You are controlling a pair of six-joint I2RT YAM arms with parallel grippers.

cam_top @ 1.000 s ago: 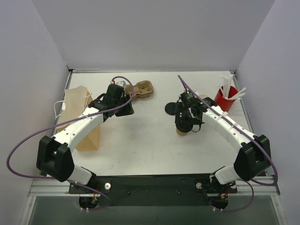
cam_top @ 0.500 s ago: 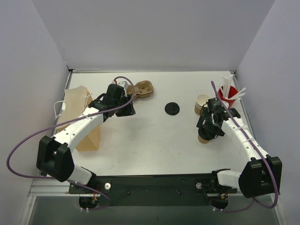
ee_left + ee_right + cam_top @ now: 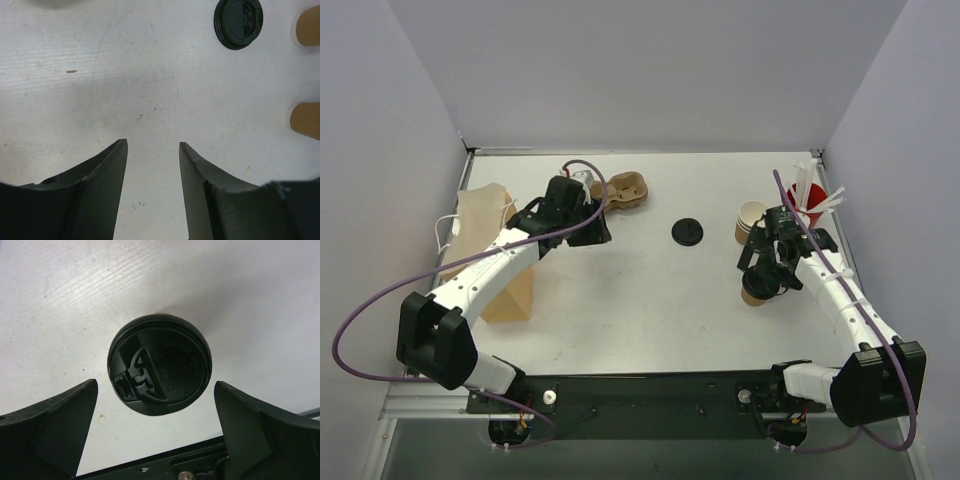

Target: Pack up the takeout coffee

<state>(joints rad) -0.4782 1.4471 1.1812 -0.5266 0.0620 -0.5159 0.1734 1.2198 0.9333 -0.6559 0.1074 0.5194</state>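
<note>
Right claw (image 3: 155, 386), spread wide, straddles the lidded takeout coffee (image 3: 160, 365) at four o'clock on the table (image 3: 650, 310); left claw (image 3: 152, 145) half-spread, empty. If I close off-centre I could tip it over; squeezing hard may crush it.

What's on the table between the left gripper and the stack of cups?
A loose black lid lies flat between the left gripper and the cup stack; the top view shows it.
</note>
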